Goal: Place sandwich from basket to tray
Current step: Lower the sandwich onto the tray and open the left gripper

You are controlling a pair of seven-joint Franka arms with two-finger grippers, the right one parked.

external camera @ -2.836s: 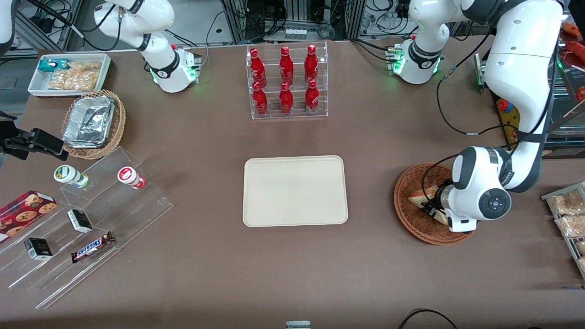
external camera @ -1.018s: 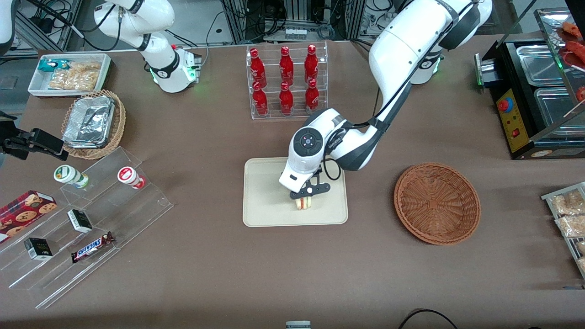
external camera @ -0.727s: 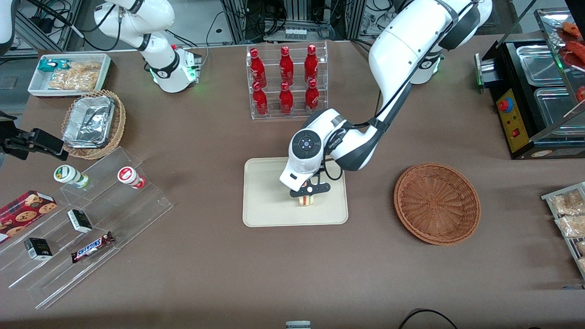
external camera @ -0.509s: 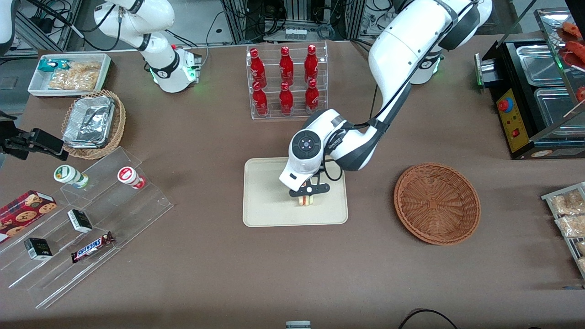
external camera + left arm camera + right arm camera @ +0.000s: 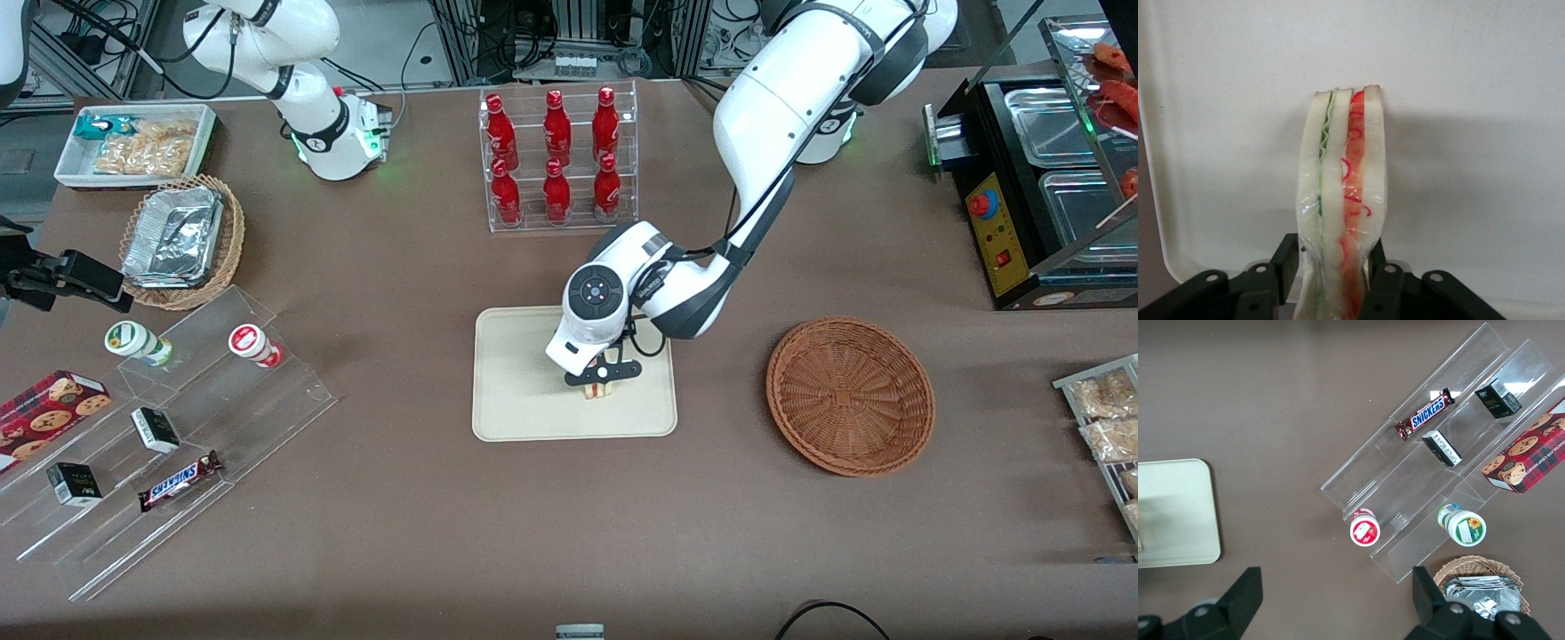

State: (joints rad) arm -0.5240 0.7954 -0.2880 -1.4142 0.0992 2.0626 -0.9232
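Sandwich (image 5: 1341, 200) of pale bread, a small triangular wedge with green and red-orange filling layers in clear wrap, stands on edge over the flat rectangular cream-beige plastic tray (image 5: 520, 391), near the tray's middle. The black two-finger gripper (image 5: 602, 377) of the left arm is clamped on the wedge, one finger (image 5: 1286, 263) pressed against each bread face, pinching the wrap at the gripped end. Whether the sandwich touches the tray surface cannot be told. The round, shallow, reddish-brown woven wicker basket (image 5: 849, 396) sits on the brown desk beside the tray, toward the working arm's end, apart from it, with nothing in it.
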